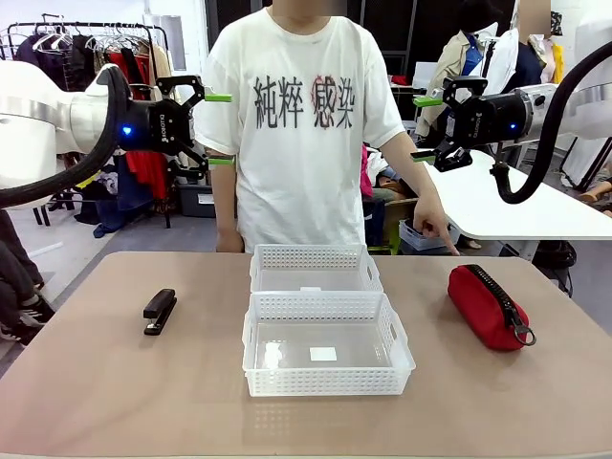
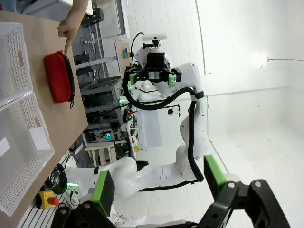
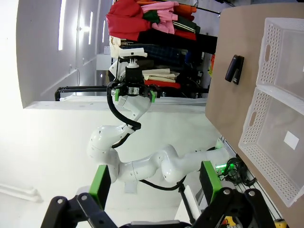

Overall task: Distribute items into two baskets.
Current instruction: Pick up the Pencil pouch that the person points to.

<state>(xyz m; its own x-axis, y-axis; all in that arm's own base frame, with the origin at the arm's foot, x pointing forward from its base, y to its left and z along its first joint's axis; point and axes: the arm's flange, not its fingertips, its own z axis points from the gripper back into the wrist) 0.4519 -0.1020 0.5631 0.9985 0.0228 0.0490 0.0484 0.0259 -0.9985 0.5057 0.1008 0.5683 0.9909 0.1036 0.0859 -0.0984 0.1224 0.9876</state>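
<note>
Since left tool (image 1: pixel 220 129) and right tool (image 1: pixel 425 126) hover wide open, empty, each should descend on its side: stapler (image 1: pixel 160 311) left of baskets (image 1: pixel 325 382), pouch (image 1: pixel 489 306) right, both on tabletop (image 1: pixel 96 382); grip across width.

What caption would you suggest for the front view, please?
Left gripper and right gripper hang open; table holds stapler, near basket, far basket, red pouch.

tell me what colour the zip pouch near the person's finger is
Red, with a black zipper: the pouch shows best in the front view.
</note>
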